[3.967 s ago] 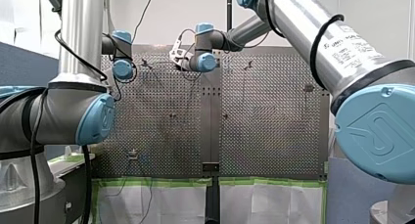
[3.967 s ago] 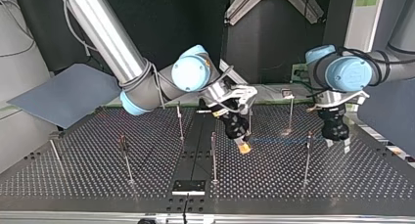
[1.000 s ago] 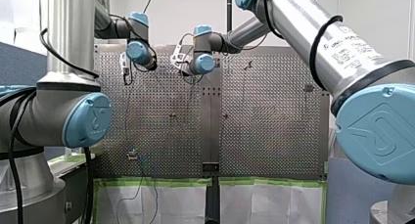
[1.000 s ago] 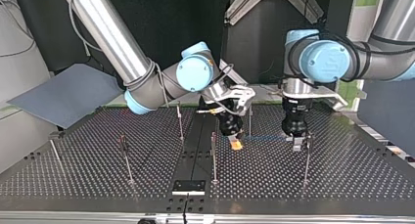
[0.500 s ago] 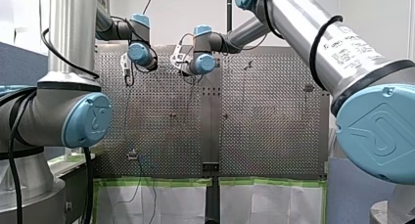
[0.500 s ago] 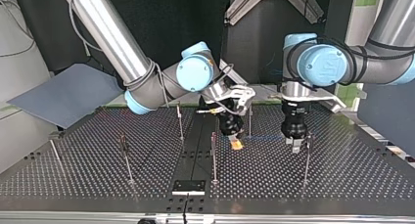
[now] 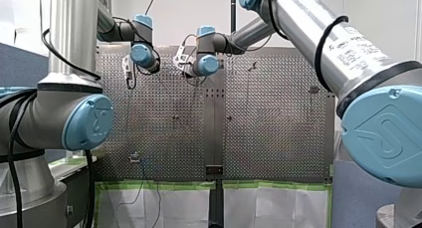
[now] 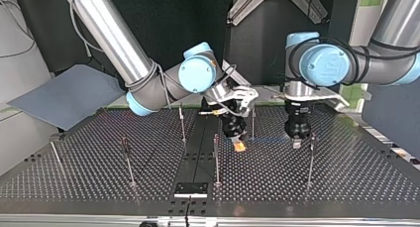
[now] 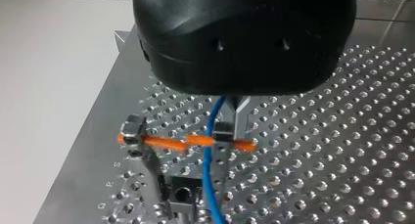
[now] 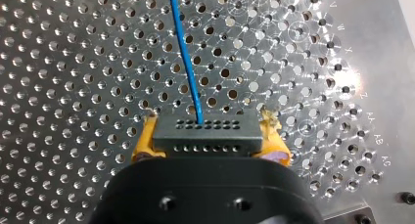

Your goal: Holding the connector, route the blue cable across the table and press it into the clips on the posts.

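Blue cable leaves the face of a black connector that is turned away from my right gripper. That gripper clamps the connector between its yellow pads, the jaws parted only by the connector's width. Ahead of the gripper the cable runs straight on above the perforated desk. Seen in the top view, the cable stretches nearly level from the right gripper across to my left gripper, both low over the desk. One thin post stands just behind the right gripper and another post just beside the left gripper. In the left wrist view the cable emerges from under the black gripper body and passes on ahead of it, crossing an orange rod that has a small metal block at one end. Whether this gripper is closed on the cable cannot be told. Beyond the rod stands a dark block with a round hole. Further posts rise from the desk well apart from both grippers, on the far side of the right gripper from the left one.
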Robot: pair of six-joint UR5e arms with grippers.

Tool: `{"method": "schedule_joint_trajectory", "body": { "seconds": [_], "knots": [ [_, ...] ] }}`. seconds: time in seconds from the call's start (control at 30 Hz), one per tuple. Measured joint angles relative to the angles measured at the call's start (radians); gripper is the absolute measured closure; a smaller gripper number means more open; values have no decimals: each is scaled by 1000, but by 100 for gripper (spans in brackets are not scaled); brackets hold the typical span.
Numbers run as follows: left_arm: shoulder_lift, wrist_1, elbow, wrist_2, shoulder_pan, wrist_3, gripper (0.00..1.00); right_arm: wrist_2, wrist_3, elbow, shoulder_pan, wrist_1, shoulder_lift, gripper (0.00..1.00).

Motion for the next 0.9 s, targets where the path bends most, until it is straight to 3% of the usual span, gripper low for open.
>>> {"method": "schedule_joint_trajectory", "body": {
  "seconds": [0.37,0.9],
  "knots": [
    [0,16,-66,-64,-24,12,100,2,-2,14,0,22,2,100],
    [0,124,-210,-102,-76,-12,100,4,-3,134,-15,23,5,100]
  ]
}}
